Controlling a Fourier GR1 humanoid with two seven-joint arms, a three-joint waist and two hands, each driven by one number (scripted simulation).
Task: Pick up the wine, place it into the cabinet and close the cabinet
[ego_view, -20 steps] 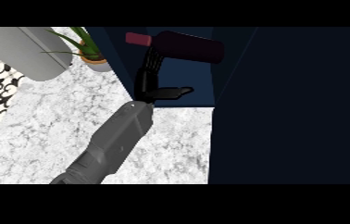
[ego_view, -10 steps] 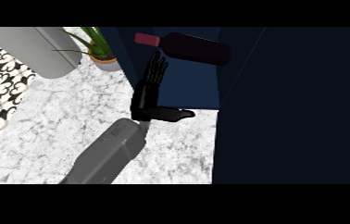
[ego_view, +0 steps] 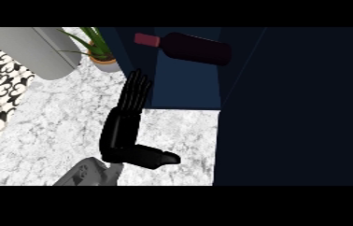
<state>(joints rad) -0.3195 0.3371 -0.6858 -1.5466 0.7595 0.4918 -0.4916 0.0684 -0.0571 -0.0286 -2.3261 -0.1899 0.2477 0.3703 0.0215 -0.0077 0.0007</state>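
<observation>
The wine bottle (ego_view: 196, 48), dark with a maroon neck pointing left, lies on its side inside the dark blue cabinet (ego_view: 183, 87). The cabinet stands open, and its door (ego_view: 289, 108) fills the right side as a large dark panel. My left hand (ego_view: 123, 131) hovers over the marble counter (ego_view: 55, 127) by the cabinet's front left corner. It is open, with straight fingers pointing towards the cabinet and the thumb sticking out to the right. It holds nothing and is well short of the bottle. My right hand does not show.
A potted green plant (ego_view: 103, 57) stands just left of the cabinet. A grey rounded object (ego_view: 41, 50) lies at the back left. A black-and-white patterned thing (ego_view: 10, 89) shows at the left edge.
My left hand has let go of the bottle's neck and drawn back out of the cabinet towards me. The bottle stays lying inside.
</observation>
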